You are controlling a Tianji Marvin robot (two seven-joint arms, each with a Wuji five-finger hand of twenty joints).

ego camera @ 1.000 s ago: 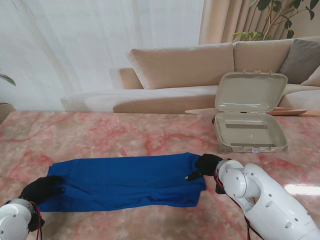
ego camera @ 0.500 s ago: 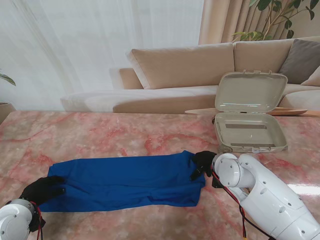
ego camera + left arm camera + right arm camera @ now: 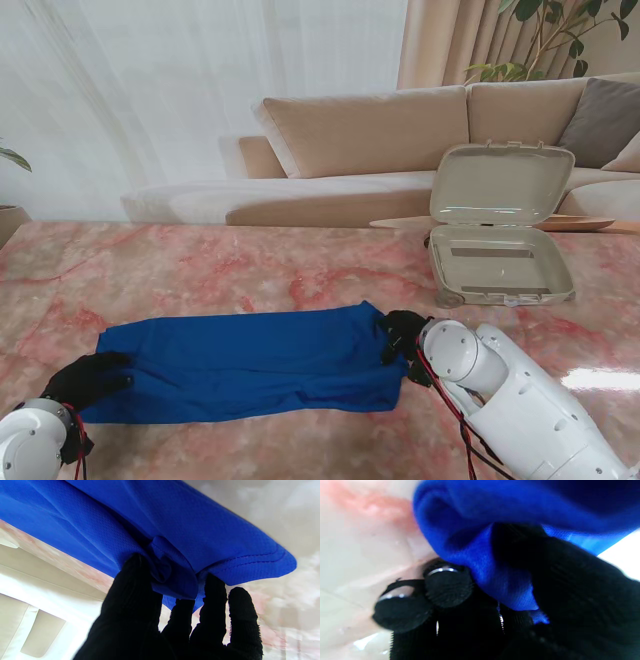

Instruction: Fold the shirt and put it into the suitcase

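A blue shirt (image 3: 245, 362) lies folded into a long band across the near part of the marble table (image 3: 250, 275). My left hand (image 3: 85, 378), in a black glove, rests part open at the shirt's left end; the left wrist view shows thumb and fingers (image 3: 135, 590) spread around a bunched fold of blue cloth (image 3: 172, 575). At the shirt's right end my right hand (image 3: 403, 332) grips it, and in the right wrist view blue fabric (image 3: 495, 580) is clamped between its fingers (image 3: 447, 585). An open beige suitcase (image 3: 497, 265) stands at the far right, lid raised, with nothing seen inside.
A beige sofa (image 3: 400, 150) and sheer curtains stand beyond the table's far edge. A plant (image 3: 545, 30) stands behind the sofa at the right. Bare marble lies between the shirt and the suitcase.
My right hand has closed on the shirt's right end. The left hand has stayed put.
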